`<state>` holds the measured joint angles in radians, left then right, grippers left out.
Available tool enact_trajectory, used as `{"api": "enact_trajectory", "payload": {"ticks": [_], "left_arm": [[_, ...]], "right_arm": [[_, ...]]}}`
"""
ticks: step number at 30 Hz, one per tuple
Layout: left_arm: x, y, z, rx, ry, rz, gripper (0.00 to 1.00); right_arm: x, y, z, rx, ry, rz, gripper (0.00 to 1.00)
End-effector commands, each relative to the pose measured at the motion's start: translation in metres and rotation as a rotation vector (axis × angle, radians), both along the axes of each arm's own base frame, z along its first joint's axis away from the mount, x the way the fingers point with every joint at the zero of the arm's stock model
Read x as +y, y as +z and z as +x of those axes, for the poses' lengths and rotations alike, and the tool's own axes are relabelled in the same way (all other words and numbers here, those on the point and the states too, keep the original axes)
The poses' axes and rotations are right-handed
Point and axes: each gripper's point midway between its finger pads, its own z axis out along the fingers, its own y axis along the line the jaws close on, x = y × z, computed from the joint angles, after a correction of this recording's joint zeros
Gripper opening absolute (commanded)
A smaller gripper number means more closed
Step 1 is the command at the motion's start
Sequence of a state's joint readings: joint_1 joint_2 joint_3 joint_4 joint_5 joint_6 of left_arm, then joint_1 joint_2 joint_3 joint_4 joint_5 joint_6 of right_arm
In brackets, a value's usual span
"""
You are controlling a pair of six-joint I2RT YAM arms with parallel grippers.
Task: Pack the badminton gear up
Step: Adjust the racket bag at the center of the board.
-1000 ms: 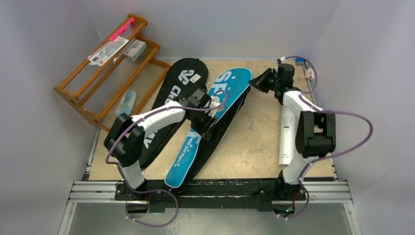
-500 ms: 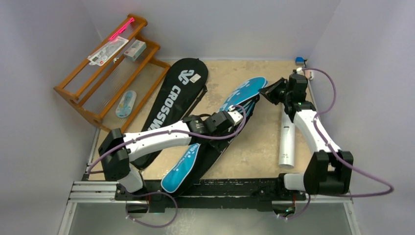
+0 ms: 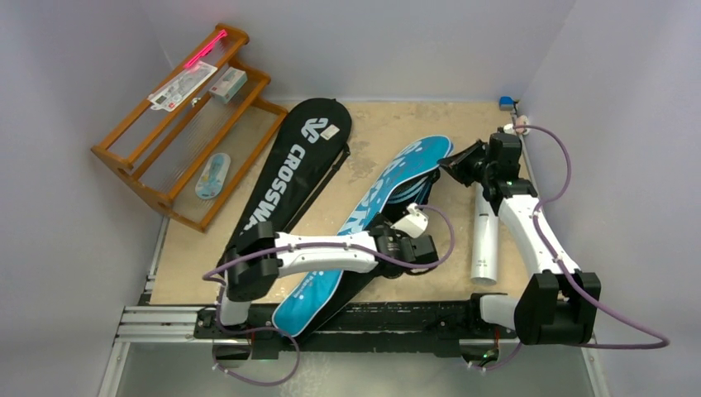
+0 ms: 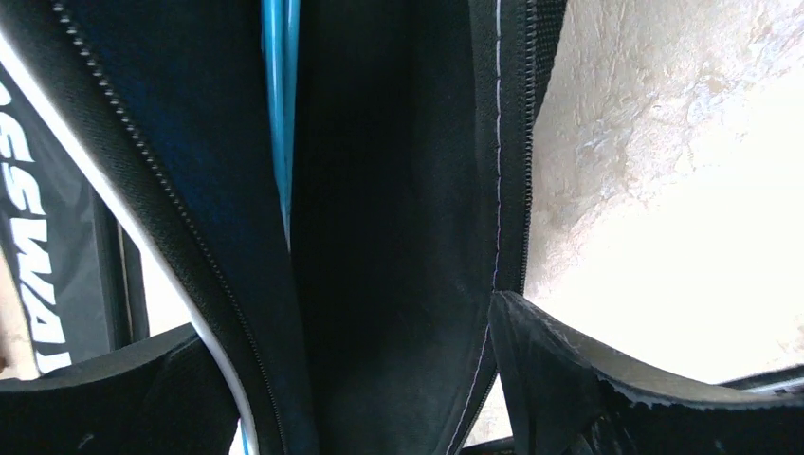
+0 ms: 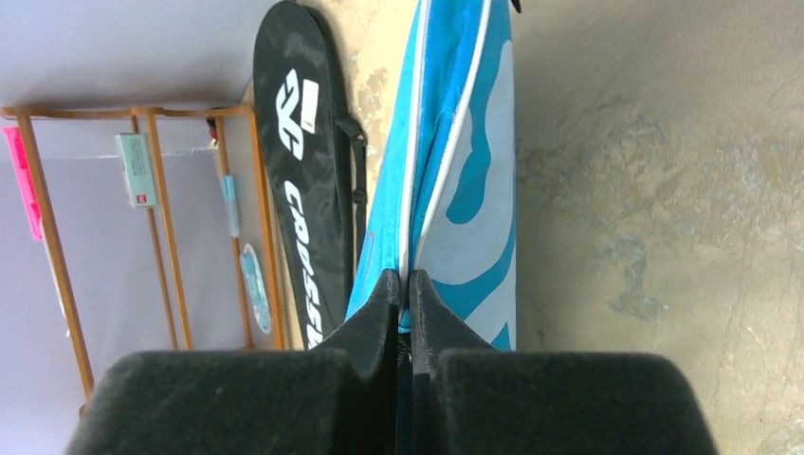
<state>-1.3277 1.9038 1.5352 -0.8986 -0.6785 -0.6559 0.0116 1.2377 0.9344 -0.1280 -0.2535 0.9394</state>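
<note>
The blue "SPORT" cover (image 3: 397,169) lies slantwise across the table with its zip side open. My right gripper (image 3: 457,162) is shut on the rim of its head end (image 5: 465,190). My left gripper (image 3: 422,248) hangs open over the cover's black inner half, its fingers (image 4: 588,379) on either side of the zipped edge and holding nothing. A light-blue racket shaft (image 4: 280,114) shows inside the cover. The black "CROSSWAY" cover (image 3: 302,153) lies flat to the left. The long white tube (image 3: 485,240) lies by the right arm. No shuttlecocks show.
A wooden rack (image 3: 165,124) stands at the back left with small packets and a pink stick (image 3: 202,51) on it. The metal rail (image 3: 372,318) with the arm bases runs along the near edge. Walls close in on both sides.
My left gripper opened and swept right and toward the near edge along the blue cover. My right gripper pulled the cover's head end to the right.
</note>
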Motion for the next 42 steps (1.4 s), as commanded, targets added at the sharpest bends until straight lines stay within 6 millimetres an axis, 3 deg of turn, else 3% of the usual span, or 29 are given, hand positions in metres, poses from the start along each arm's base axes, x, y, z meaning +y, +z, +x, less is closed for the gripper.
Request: {"api": "enact_trajectory", "payload": {"ticks": [1, 6, 13, 16, 19, 24, 32, 37, 39, 42], "left_arm": [[-0.007, 0.013, 0.000, -0.101, 0.066, 0.003, 0.86], [-0.031, 0.007, -0.015, -0.005, -0.045, -0.111, 0.86], [-0.025, -0.009, -0.023, 0.039, -0.023, -0.094, 0.87], [-0.038, -0.002, -0.036, 0.111, -0.101, -0.193, 0.88], [-0.048, 0.020, -0.043, 0.149, -0.160, -0.340, 0.89], [-0.044, 0.041, -0.041, 0.202, -0.192, -0.487, 0.89], [-0.019, -0.008, -0.031, 0.185, -0.068, -0.281, 0.88], [-0.006, -0.021, -0.021, 0.114, 0.021, -0.169, 0.85], [0.002, -0.024, -0.017, 0.079, 0.056, -0.114, 0.73], [0.020, -0.024, -0.007, 0.006, 0.122, -0.020, 0.35]], "right_arm": [[0.017, 0.023, -0.004, -0.052, 0.061, 0.062, 0.00], [0.016, 0.021, -0.004, -0.049, 0.056, 0.056, 0.00], [0.016, 0.019, -0.005, -0.048, 0.056, 0.060, 0.00], [0.016, 0.020, -0.004, -0.051, 0.056, 0.059, 0.00], [0.016, 0.020, -0.004, -0.052, 0.059, 0.059, 0.00], [0.016, 0.019, -0.004, -0.053, 0.059, 0.056, 0.00], [0.020, 0.021, -0.004, -0.057, 0.074, 0.073, 0.00], [0.019, 0.025, -0.005, -0.064, 0.071, 0.071, 0.00], [0.018, 0.026, -0.005, -0.068, 0.066, 0.066, 0.00], [0.014, 0.026, -0.005, -0.061, 0.048, 0.049, 0.00]]}}
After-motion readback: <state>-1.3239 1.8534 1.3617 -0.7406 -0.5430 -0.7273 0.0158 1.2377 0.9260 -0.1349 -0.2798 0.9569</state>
